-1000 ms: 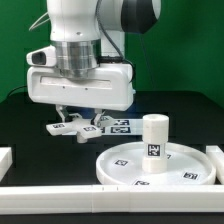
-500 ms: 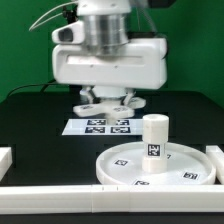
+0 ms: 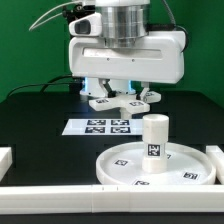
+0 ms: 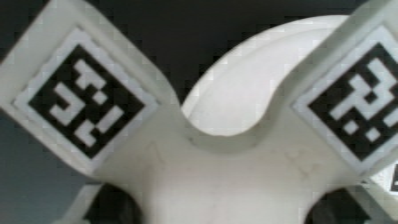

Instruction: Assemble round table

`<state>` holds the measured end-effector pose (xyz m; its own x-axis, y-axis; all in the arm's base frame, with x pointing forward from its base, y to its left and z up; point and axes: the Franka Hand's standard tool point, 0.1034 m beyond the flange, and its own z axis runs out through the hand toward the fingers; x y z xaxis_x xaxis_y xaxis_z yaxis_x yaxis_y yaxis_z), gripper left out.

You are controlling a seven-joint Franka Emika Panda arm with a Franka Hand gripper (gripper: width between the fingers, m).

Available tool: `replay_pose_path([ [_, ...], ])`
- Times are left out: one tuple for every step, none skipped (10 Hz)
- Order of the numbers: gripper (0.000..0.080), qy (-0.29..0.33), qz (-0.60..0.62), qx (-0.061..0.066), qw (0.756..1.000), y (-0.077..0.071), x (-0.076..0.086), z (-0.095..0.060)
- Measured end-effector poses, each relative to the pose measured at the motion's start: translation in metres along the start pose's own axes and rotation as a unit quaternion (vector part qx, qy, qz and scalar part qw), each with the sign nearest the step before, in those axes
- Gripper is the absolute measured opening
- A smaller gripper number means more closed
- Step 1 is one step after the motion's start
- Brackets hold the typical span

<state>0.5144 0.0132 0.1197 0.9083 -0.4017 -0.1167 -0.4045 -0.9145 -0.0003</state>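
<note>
green backdrop behind, black table underneath. going from the exterior view's left: a plain white block sits at the table edge, then the marker board lies flat, further back.

above the marker board and clear of it hangs the gripper. its jaws are still fairly wide apart and clamped on the cross-shaped foot piece, which is lifted off the table with its tagged arms spread roughly level. the wrist view shows two of those arms close up, with a rounded white shape between them that i cannot identify.

further right and nearer the camera, the short leg stands upright about mid-way on the round disc. whether it is fully seated there i cannot tell.

the step in hand looks like carrying the foot over to the leg's top. to do it well, hold the foot level and travel high enough to pass the leg's upper rim. centre the hub over the leg before descending, then come straight down. an off-centre touch could tip the leg or skew the foot in the jaws.
</note>
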Motion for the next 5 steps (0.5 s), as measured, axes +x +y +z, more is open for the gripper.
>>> replay_pose_path([
  [0.0445,-0.004,-0.003,0.003,1.0,-0.016,0.006,-0.014],
  [0.0445,-0.008,-0.022,-0.002,1.0,-0.036,0.016,-0.027],
  [0.0445,0.0,-0.055,-0.02,0.998,-0.053,0.027,-0.035],
  [0.0445,0.004,-0.052,-0.015,0.999,-0.054,0.028,-0.033],
  [0.0445,0.003,-0.05,-0.016,0.999,-0.052,0.028,-0.032],
])
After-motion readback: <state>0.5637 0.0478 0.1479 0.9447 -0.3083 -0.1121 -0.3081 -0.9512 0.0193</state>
